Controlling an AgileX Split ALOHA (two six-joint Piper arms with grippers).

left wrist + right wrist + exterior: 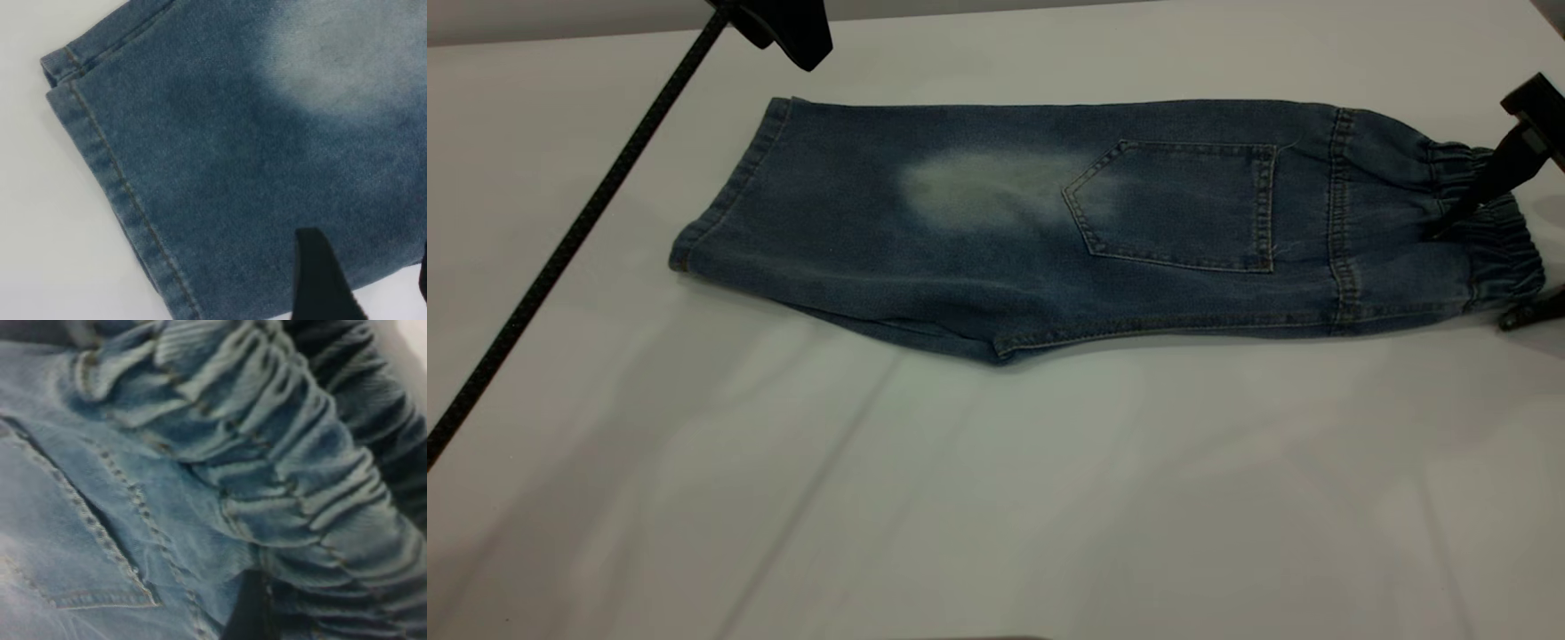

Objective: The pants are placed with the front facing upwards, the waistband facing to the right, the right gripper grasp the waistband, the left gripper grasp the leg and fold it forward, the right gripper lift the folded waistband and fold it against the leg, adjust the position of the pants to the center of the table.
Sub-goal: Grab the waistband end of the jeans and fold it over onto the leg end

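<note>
Denim pants: short, wide-legged blue denim pants [1103,222] lie folded lengthwise on the large plain white table [996,498], back patch pocket [1178,204] upward, a pale faded patch [978,188] just beside it
Exterior, pants position: they sit in the far half of the table and reach nearly to its right edge, leg hem at the left, gathered end at the right
Exterior, waistband: the puckered elastic denim waistband [1489,231] is at the far right of the pants
Exterior, right gripper: the black angular right gripper [1489,249] is at the waistband, one finger [1476,200] pressing down on top of the gathers, the other [1532,313] low on the table at the band's near corner; the jaws stand spread across the band, not clamped
Exterior, left gripper: the black blocky left gripper [787,31] hangs above the far left corner of the leg hem, clear of the cloth, with its thin black braided cable [560,249] running down toward the near left; from here I cannot tell how its fingers stand
Left wrist: the stitched leg hem [113,180] with tan thread and the white table [40,240] beside it; one black fingertip [320,280] shows over the denim and a second at the picture's edge, a clear gap between them and nothing held
Right wrist: close on the ruffled waistband [293,453] and tan seam stitching, a dark finger [247,607] resting against the gathers
</note>
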